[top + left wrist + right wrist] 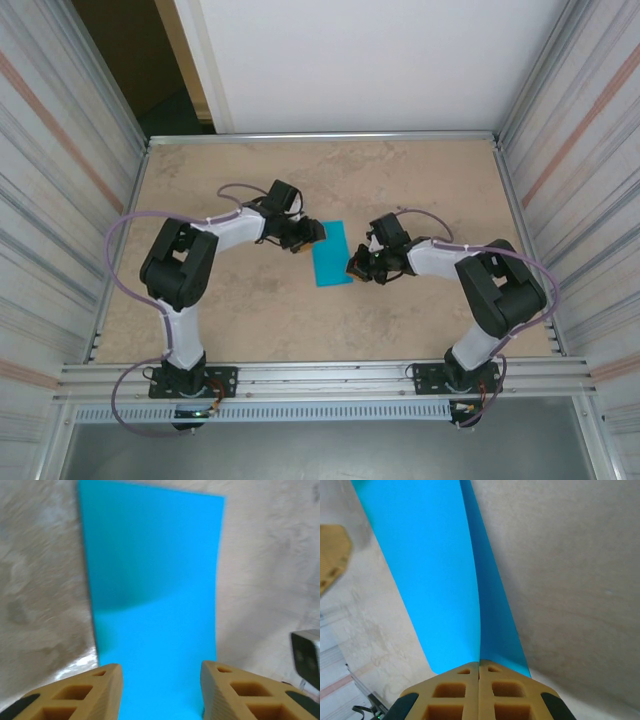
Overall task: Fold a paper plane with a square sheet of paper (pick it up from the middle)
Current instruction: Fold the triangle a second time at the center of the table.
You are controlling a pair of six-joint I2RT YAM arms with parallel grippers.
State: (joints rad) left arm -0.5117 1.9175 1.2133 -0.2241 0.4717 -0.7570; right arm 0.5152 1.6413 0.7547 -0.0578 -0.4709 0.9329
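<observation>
On the table (250,310), right gripper (479,666) clamps the square sheet of paper (435,570) mid-fold, left gripper (160,674) gapes over its other end; pressing the crease looks next.

Beige mottled tabletop (300,310), corrugated side walls (60,150), white back panel (380,60)

Plain, bright teal sheet (331,253) near the middle of the table (430,190) — a narrow rectangle, slightly tilted. A lengthwise fold lays it in two layers — the upper one's free edge lies over the lower one.
</observation>
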